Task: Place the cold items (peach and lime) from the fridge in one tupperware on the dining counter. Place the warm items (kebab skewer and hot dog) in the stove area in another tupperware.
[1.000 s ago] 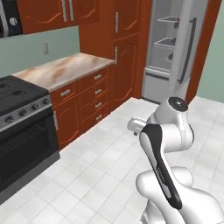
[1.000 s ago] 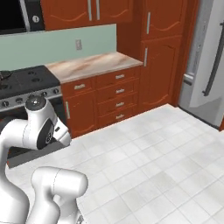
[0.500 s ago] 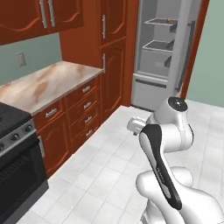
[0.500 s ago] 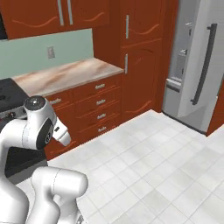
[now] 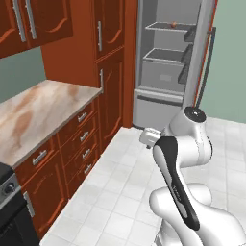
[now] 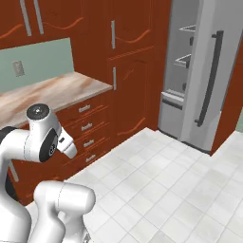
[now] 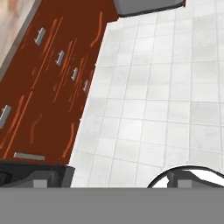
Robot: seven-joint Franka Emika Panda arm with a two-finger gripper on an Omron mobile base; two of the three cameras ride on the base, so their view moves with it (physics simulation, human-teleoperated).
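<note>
A: How are the fingers (image 7: 43, 177) standing?

B: Spread wide and gripping nothing, hanging over the white floor tiles (image 7: 153, 96) beside the red-brown drawers (image 7: 48, 87).

A: And the peach (image 5: 173, 24)?

B: It is sitting on the upper shelf inside the open fridge (image 5: 168, 62), well apart from the fingers. The fridge is standing just beside the tall red-brown cabinet (image 5: 113, 62).

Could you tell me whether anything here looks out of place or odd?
Only the fridge: its door stands wide open, shelves bare to the room, a small orange-red fruit on the top one. Nothing looks spilled or damaged.
</note>
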